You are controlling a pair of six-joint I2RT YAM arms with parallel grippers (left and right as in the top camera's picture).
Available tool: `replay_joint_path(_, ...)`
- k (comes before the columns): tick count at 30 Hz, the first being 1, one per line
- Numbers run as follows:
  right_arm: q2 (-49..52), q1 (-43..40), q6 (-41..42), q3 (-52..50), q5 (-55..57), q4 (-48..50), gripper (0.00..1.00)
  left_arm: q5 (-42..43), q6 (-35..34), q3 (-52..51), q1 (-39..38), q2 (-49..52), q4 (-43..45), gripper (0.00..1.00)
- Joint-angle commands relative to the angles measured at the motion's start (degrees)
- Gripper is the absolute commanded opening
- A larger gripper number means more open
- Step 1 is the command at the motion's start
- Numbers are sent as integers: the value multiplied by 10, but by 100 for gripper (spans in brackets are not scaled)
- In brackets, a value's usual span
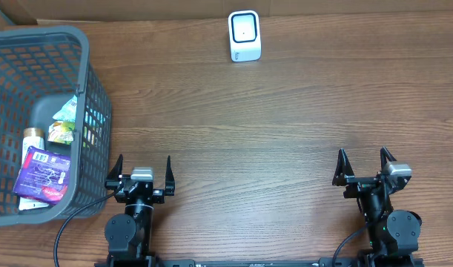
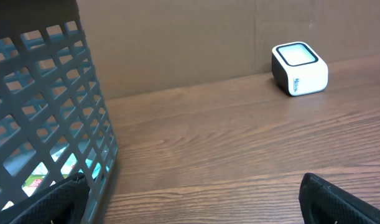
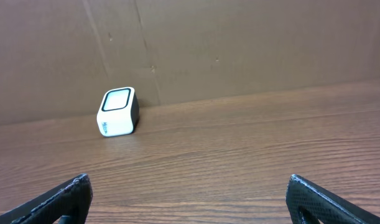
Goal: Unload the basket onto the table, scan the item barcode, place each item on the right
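Observation:
A white barcode scanner [image 1: 245, 35] with a dark-rimmed window stands at the far edge of the wooden table; it shows too as the scanner [image 2: 300, 68] and the scanner [image 3: 117, 112] in the wrist views. Several packaged items lie in the grey basket [image 1: 85, 55] at the left: a purple packet [image 1: 42, 174], a green packet [image 1: 64, 122] and a jar with a tan lid [image 1: 33, 135]. My left gripper [image 1: 143, 169] is open at the near edge, just right of the basket, with nothing between its fingers. Open and empty as well, my right gripper [image 1: 365, 161] sits at the near right.
A brown cardboard wall [image 3: 239, 43] runs along the back of the table behind the scanner. The basket's lattice wall [image 2: 46, 112] stands close to my left gripper's left finger [image 2: 50, 205]. Bare wooden tabletop [image 1: 270, 126] lies between the grippers and the scanner.

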Motion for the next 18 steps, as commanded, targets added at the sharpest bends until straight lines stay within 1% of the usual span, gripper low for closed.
replay_joint_path(1, -1, 3, -4, -6, 10, 5, 100, -3, 10, -2, -3, -6, 1, 100)
replay_joint_path(15, -1, 3, -4, -6, 10, 6, 100, 1, 8, -2, -3, -6, 1, 99)
replay_joint_path(18, -1, 3, 7, -6, 10, 6, 100, 1, 1, -2, -3, -6, 1, 100)
